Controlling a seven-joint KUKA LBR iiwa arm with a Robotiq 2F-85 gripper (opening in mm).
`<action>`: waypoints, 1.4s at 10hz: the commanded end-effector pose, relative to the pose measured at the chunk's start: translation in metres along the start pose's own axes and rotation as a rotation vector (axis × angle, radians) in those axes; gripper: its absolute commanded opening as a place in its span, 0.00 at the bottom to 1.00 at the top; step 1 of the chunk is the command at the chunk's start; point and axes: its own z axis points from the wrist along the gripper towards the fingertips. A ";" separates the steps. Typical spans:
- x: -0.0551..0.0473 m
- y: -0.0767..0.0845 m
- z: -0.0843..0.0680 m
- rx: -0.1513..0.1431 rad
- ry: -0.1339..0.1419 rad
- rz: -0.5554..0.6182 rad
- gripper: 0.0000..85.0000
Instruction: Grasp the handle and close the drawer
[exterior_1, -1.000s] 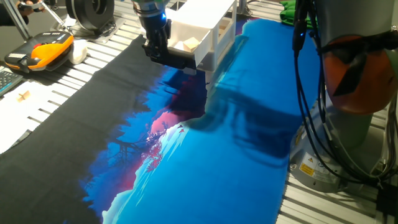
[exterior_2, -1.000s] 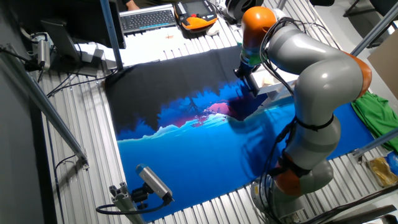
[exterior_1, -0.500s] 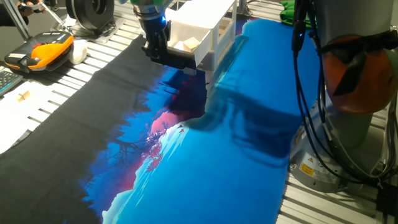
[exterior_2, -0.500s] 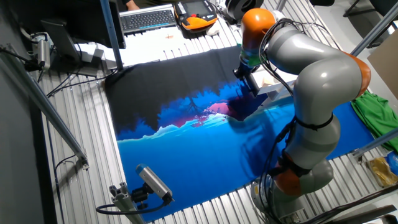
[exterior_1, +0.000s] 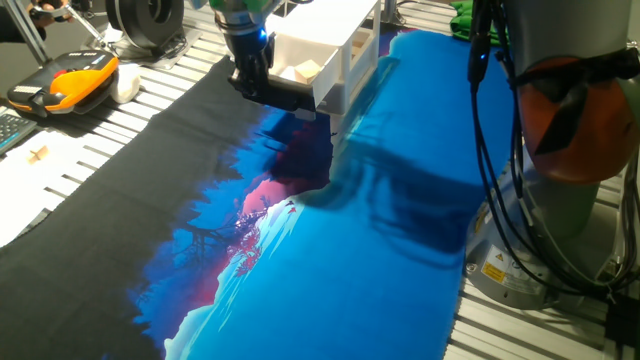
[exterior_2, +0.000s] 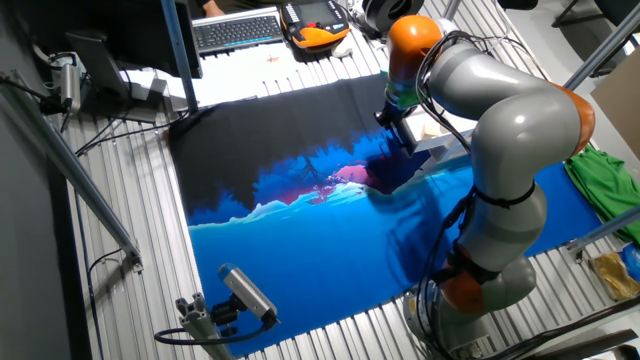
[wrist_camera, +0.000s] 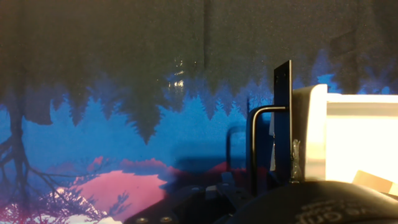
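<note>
The white drawer (exterior_1: 300, 52) stands pulled out of the small white cabinet (exterior_1: 352, 40) at the back of the mat. Its dark handle (exterior_1: 288, 97) runs along the front edge. In the hand view the handle (wrist_camera: 283, 118) is an upright dark bar with a thin wire loop, fixed to the white drawer (wrist_camera: 311, 130) front. My gripper (exterior_1: 250, 85) is right at the left end of the handle, fingers pointing down onto it. My gripper (exterior_2: 398, 128) also shows in the other fixed view. The fingertips are hidden, so their state is unclear.
A blue, black and pink printed mat (exterior_1: 330, 250) covers the table. An orange-black pendant (exterior_1: 70, 80) lies far left. A keyboard (exterior_2: 238, 30), a green cloth (exterior_2: 600, 180) and a camera on a stand (exterior_2: 245, 290) sit around the mat. The arm's base (exterior_1: 560, 150) stands right.
</note>
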 end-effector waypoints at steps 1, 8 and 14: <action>0.000 0.000 0.001 0.001 0.000 0.000 0.20; 0.000 -0.002 0.002 0.010 -0.003 0.005 0.40; -0.002 -0.003 0.011 0.003 -0.011 0.001 0.40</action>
